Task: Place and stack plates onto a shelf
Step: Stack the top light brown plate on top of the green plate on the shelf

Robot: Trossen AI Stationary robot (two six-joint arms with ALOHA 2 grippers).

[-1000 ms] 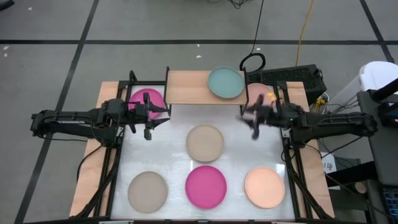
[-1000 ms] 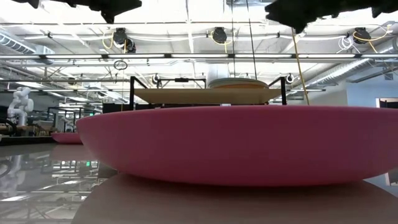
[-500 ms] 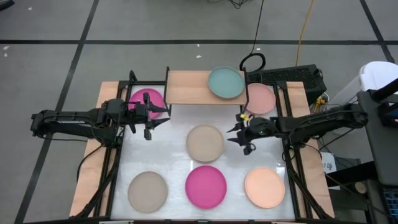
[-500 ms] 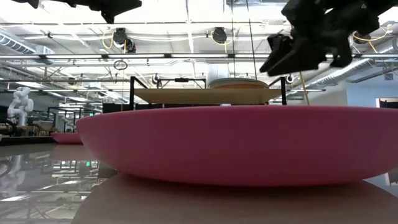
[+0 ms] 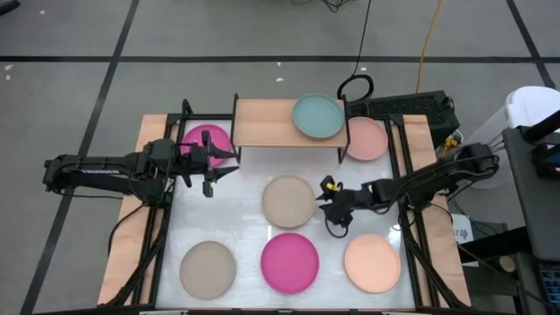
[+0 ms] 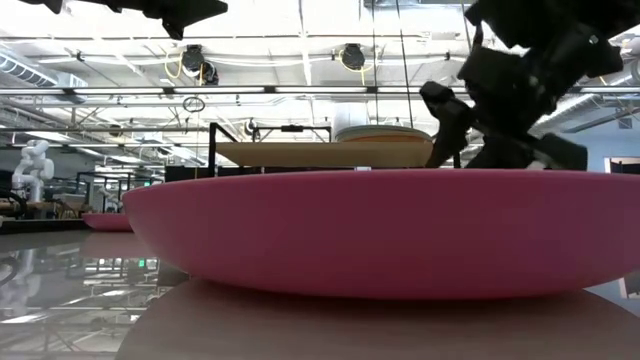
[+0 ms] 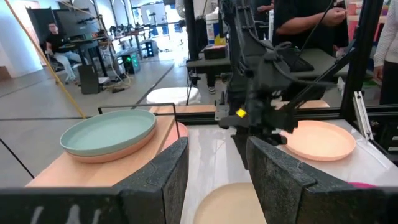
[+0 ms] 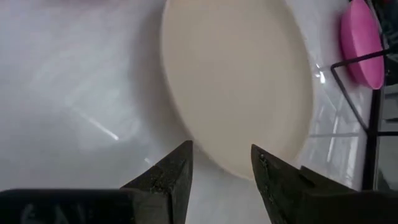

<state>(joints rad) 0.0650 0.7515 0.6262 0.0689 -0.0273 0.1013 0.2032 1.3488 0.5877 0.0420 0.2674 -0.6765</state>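
Observation:
The wooden-topped shelf [image 5: 267, 124] stands at the table's far edge and carries a teal plate [image 5: 318, 115] stacked on a peach one [image 7: 118, 149]. A beige plate [image 5: 289, 200] lies mid-table. My right gripper [image 5: 331, 217] is open and low, just right of that plate; in its wrist view [image 8: 221, 167] the fingers stand either side of the plate's rim [image 8: 211, 155] without touching. My left gripper [image 5: 220, 166] hovers open near a magenta plate [image 5: 203, 138] lying left of the shelf.
A pale pink plate [image 5: 366, 138] lies right of the shelf. Along the near edge sit a taupe plate [image 5: 208, 269], a magenta plate [image 5: 290, 262] and a peach plate [image 5: 372, 262]. People stand beyond the table in the left wrist view.
My right gripper has travelled from beside the pale pink plate toward the table's near edge and leftward, dropping down to the beige plate's right side. The left arm has kept still, and no plate has moved.

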